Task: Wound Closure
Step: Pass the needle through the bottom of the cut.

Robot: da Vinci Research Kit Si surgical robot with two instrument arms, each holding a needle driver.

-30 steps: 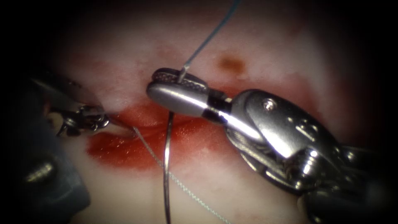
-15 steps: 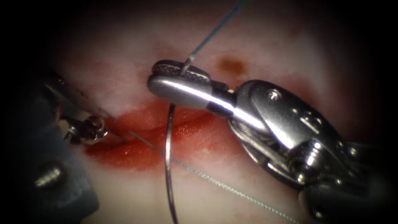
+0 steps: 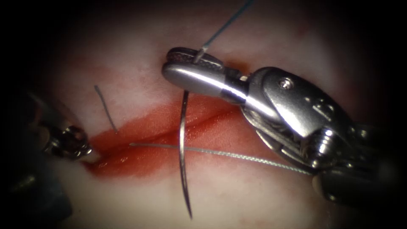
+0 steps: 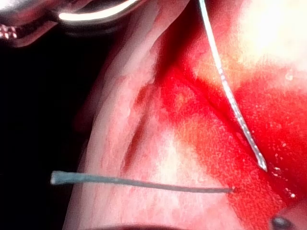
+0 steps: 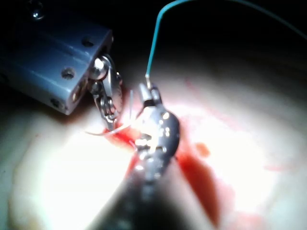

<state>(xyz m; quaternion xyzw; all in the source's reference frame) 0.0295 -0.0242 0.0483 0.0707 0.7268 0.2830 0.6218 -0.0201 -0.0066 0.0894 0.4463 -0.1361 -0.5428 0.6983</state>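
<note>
My right tool [image 3: 170,63] comes in from the right, its jaws shut on the curved needle [image 3: 181,144] close to its thread end. The needle hangs free of the tissue across the red cut [image 3: 140,148], with its sharp tip [image 3: 190,216] pointing down. Blue thread [image 3: 224,26] runs up from the needle's end. My left tool [image 3: 70,142] sits at the left end of the cut. The left wrist view has a pale thread over the red tissue. In the right wrist view the right tool [image 5: 152,125] is beside the left tool [image 5: 108,98].
A pale thread [image 3: 229,154] lies across the cut from its middle toward the right tool's wrist. A short cut end of thread [image 3: 106,108] sticks up from the tissue left of the needle, and it is also the thread end [image 4: 139,183] in the left wrist view. Red fluid wets the cut.
The right tool rose up and right with the needle, bringing its tip into view. The pale thread swung more level. The left tool drew back left, and a short thread end now stands free.
</note>
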